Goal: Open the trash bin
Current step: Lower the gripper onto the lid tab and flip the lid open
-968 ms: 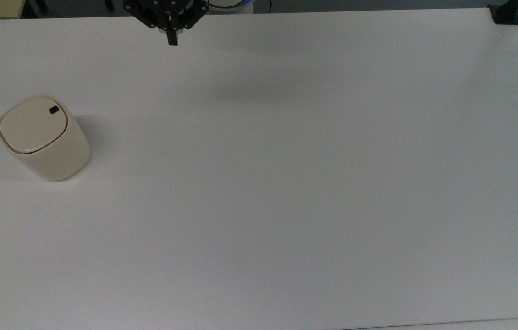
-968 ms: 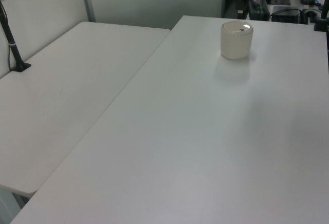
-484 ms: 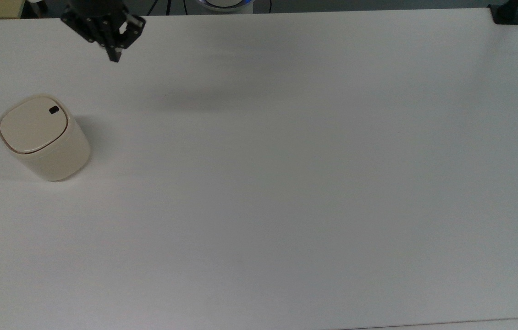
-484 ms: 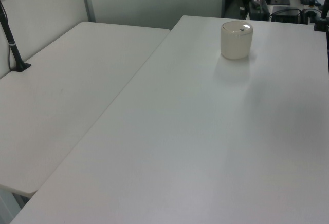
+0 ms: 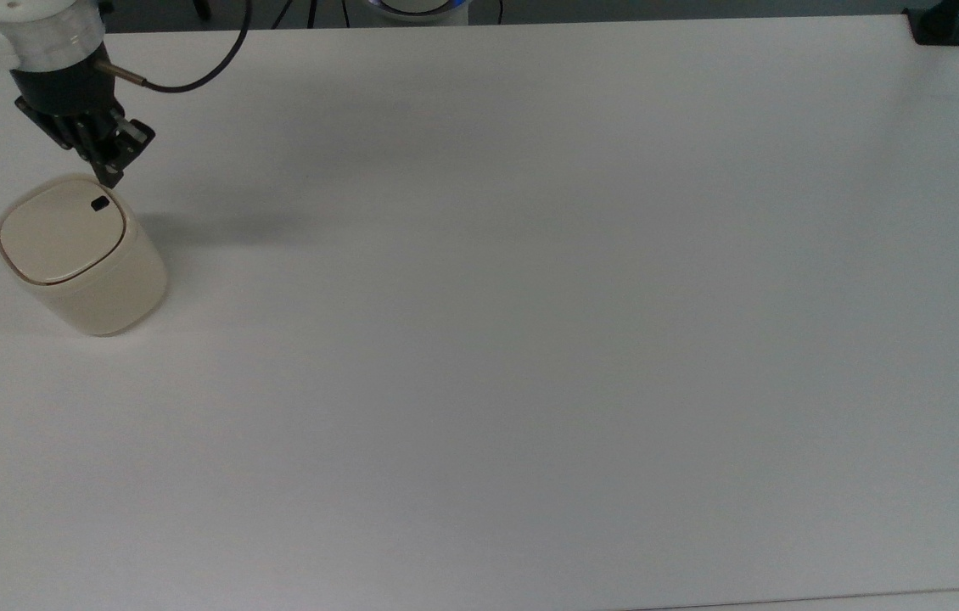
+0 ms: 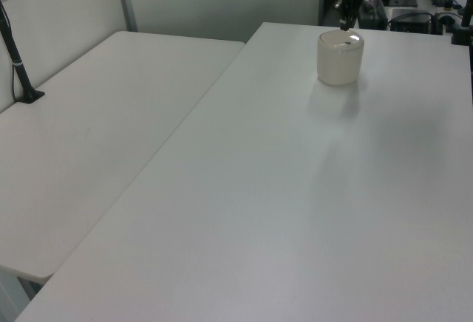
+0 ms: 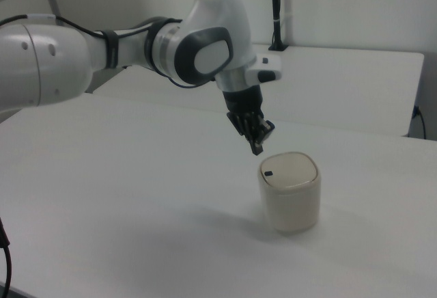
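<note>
Your trash bin [image 5: 82, 255] stands upright near the top view's left edge of the table [image 5: 530, 339], lid flat down. Your hand [image 5: 110, 176] hangs just above the bin's rim beside the black button [image 5: 98, 204], fingers pressed together, holding nothing, clear of the lid.
</note>
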### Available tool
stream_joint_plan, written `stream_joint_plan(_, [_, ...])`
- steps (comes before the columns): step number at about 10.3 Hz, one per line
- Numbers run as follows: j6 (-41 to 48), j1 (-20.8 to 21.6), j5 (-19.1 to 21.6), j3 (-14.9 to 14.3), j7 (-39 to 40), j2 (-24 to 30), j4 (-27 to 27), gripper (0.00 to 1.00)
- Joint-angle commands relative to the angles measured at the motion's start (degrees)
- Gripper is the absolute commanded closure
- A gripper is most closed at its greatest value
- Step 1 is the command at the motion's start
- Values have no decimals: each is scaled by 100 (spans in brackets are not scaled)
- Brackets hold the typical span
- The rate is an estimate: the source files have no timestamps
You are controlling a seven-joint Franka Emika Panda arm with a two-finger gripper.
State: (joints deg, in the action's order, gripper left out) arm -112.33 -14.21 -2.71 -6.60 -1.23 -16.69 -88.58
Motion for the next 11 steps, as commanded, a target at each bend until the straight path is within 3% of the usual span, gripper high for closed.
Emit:
stream_joint_plan(1, [-446, -230, -72, -8, -159, -167, -10, 98])
stream_joint_plan(6, [-571, -275, -142, -34, -159, -624, -28, 98])
stream_joint_plan(9, [-352, -241, -133, -35, -185, -310, 68, 97])
stream_joint_plan(11, [357, -127, -133, 53, -150, -55, 270, 96])
